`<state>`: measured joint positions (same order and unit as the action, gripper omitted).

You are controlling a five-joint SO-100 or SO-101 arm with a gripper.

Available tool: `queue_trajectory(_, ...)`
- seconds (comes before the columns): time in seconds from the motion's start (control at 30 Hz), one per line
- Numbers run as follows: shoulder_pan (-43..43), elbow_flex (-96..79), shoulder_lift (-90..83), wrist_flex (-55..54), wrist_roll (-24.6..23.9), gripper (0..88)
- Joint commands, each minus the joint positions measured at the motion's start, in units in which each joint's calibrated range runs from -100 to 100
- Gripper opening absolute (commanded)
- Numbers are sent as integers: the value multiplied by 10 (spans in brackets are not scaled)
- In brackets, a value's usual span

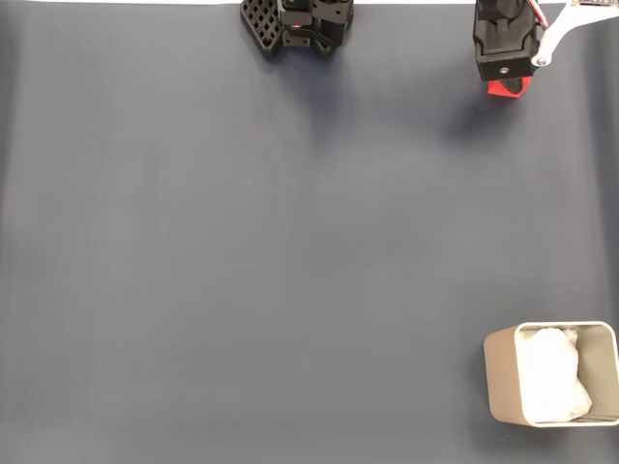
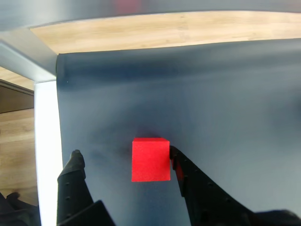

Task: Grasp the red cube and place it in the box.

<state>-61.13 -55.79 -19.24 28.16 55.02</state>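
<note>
The red cube (image 2: 150, 159) sits on the dark mat between my gripper's (image 2: 124, 155) two black fingers. The right finger (image 2: 178, 162) touches the cube's right face. The left finger (image 2: 74, 162) stands well apart from it, so the gripper is open. In the fixed view the gripper (image 1: 505, 75) hangs at the top right over the red cube (image 1: 505, 89), and only a red corner shows below it. The beige box (image 1: 499, 372), lined in white, stands at the bottom right, far from the cube.
The arm's black base (image 1: 295, 24) stands at the top middle of the fixed view. The mat's edge (image 2: 57, 141), a white strip and wooden floor lie just left of the cube in the wrist view. Bare mat (image 1: 290, 251) spans between cube and box.
</note>
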Motion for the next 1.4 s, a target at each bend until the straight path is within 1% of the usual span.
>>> queue_trajectory(0.0,-7,6,3,-10,-10,408)
queue_trajectory(0.43,-11,-28,-26,-8,-18,409)
queue_trajectory(0.73,-12,-30,-43,-10,-24,381)
queue_trajectory(0.83,-12,-30,-49,-14,-25,344)
queue_trajectory(0.93,-12,-30,-56,-18,-25,284)
queue_trajectory(1.07,-9,-30,-64,-26,-23,182)
queue_trajectory(1.3,-7,-30,-70,-27,-21,90)
queue_trajectory(1.37,-7,-30,-70,-23,-19,83)
